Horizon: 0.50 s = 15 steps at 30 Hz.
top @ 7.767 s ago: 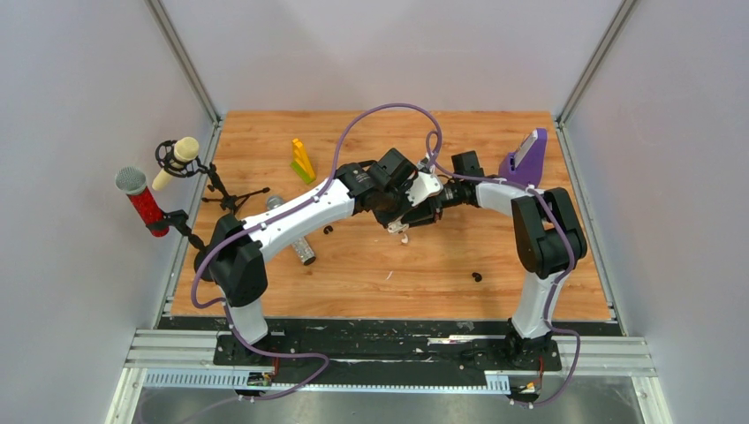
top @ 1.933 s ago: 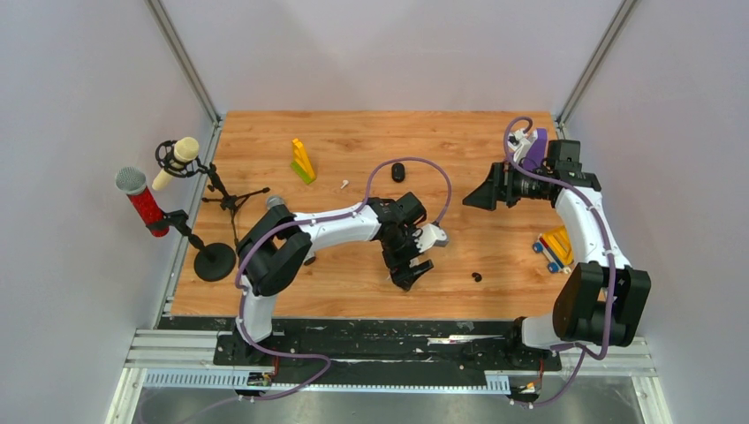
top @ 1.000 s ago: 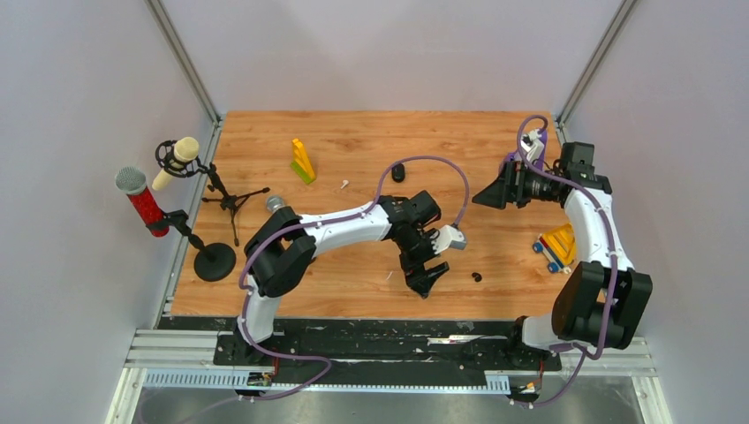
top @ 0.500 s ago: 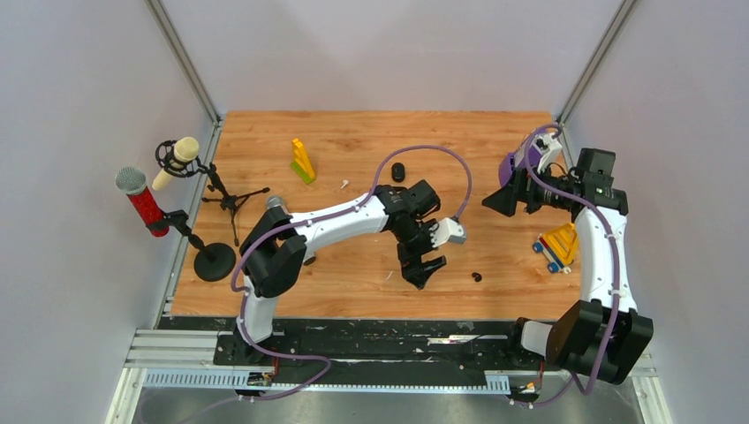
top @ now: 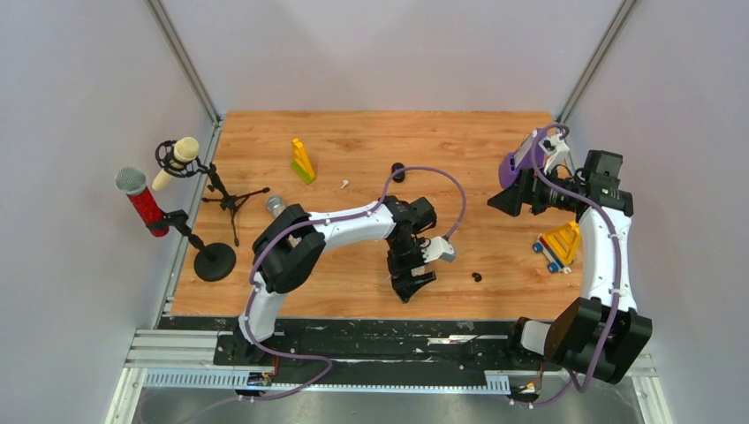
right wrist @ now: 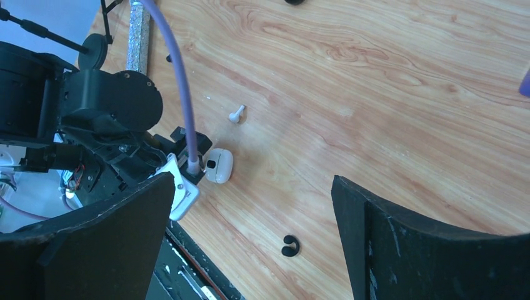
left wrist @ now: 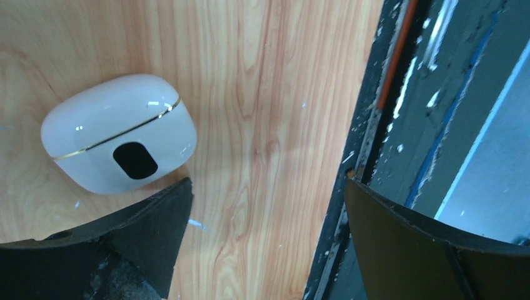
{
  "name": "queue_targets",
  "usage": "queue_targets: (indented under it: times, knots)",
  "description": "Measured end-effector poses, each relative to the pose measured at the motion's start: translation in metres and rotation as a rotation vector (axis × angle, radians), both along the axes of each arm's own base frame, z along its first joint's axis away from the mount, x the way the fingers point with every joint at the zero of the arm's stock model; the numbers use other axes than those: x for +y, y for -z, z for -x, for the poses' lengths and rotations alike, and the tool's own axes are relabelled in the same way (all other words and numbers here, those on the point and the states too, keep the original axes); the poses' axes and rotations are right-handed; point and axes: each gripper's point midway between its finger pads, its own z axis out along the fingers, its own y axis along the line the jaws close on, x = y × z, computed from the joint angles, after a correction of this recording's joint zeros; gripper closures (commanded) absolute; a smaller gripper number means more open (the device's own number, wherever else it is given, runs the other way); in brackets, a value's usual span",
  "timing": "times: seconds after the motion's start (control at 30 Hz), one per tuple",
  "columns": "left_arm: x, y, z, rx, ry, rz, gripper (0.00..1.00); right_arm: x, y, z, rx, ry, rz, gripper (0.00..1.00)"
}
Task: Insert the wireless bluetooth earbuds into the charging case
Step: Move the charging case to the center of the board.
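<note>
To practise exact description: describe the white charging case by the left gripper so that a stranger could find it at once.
Start at the near edge of the wooden table, where the left gripper hangs open. Just beside it lies the white charging case. It is a closed, glossy pebble with a thin gold seam and a black oval patch, far bigger than the white earbud nearby.
</note>
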Motion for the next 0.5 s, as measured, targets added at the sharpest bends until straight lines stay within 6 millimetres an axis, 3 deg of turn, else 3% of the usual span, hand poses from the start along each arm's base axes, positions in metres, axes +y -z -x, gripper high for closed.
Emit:
queue_targets:
  times: [0.2,0.5]
  knots:
    - [-0.017,0.001,-0.005,0.008,-0.033,0.019,0.0,-0.007,-0.007,-0.003,-0.016,0.021,0.003,0.0]
    - [-0.057,-0.003,-0.018,0.032,-0.121,0.093,0.0,-0.018,-0.013,-0.007,-0.032,0.057,0.01,0.0]
